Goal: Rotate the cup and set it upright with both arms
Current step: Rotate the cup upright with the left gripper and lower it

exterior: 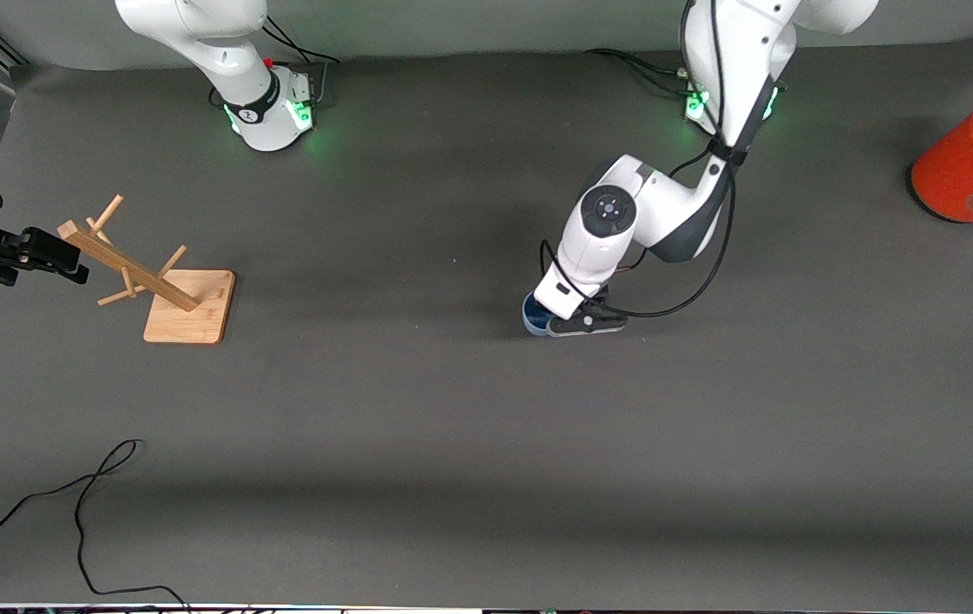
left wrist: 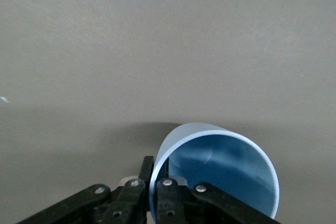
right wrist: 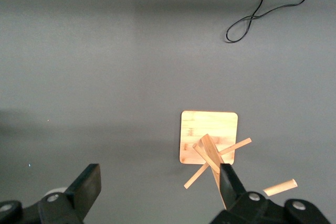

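The pale-blue cup [exterior: 534, 314] is in the middle of the table toward the left arm's end, mostly hidden under the left hand. In the left wrist view the cup [left wrist: 226, 174] shows its open mouth and blue inside. My left gripper [exterior: 587, 323] [left wrist: 156, 170] is shut on the cup's rim, one finger inside the wall and one outside. Whether the cup rests on the table or is lifted I cannot tell. My right gripper [exterior: 68, 260] [right wrist: 157, 182] is open and empty, up in the air over the table beside the wooden rack's top.
A wooden peg rack [exterior: 170, 290] [right wrist: 209, 137] on a square base stands toward the right arm's end. A big orange-red cylinder with a grey top [exterior: 972, 162] lies at the left arm's end. A black cable [exterior: 77, 503] [right wrist: 252, 19] lies near the front camera.
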